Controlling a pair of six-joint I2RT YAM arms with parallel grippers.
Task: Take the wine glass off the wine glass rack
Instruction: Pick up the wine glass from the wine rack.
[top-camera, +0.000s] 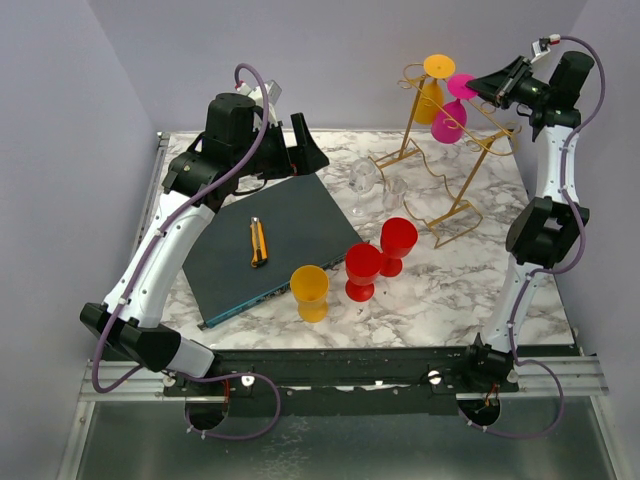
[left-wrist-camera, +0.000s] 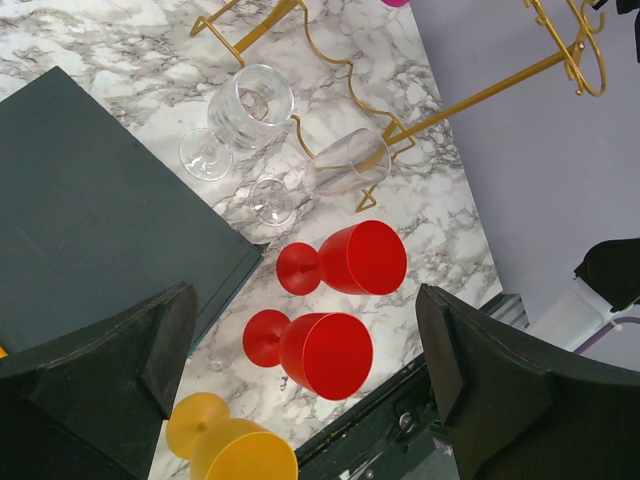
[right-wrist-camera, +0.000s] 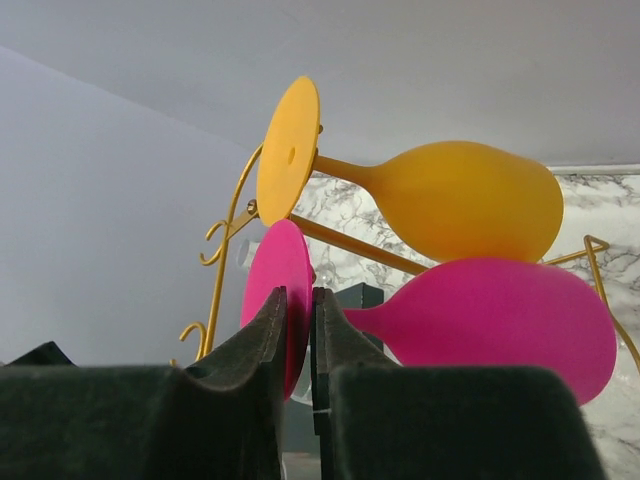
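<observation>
My left gripper (top-camera: 292, 148) hangs wide open and empty over the far edge of the board (top-camera: 300, 215). The rack (right-wrist-camera: 350, 242) stands far right on the table. The pink glass (right-wrist-camera: 500, 320) hangs on it by its foot, just beside an orange glass (right-wrist-camera: 460, 200). My right gripper (right-wrist-camera: 298, 300) is up there too, its fingers nearly together, pinching the pink foot's rim.
</observation>
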